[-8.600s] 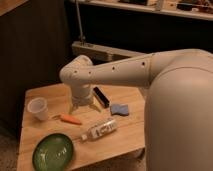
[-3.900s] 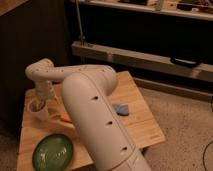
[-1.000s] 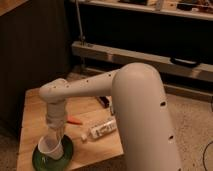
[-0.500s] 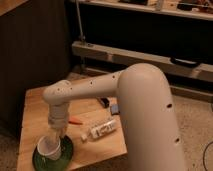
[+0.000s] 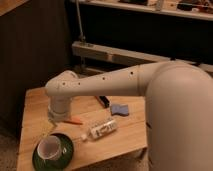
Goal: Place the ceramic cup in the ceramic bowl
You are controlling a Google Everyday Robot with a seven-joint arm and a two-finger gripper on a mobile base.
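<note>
Cup [image 5: 49,148] sits in bowl [image 5: 64,153] at worktop's front-left corner. Gripper [image 5: 53,125] just above it; grip open.

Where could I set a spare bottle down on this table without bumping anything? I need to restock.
Bare wood lies along the table's front-right, between the clear bottle and the blue sponge, and along the far-left edge. The front-left is crowded: the ceramic cup sits in the ceramic bowl, the claw above it, the orange toy carrot beside.
</note>
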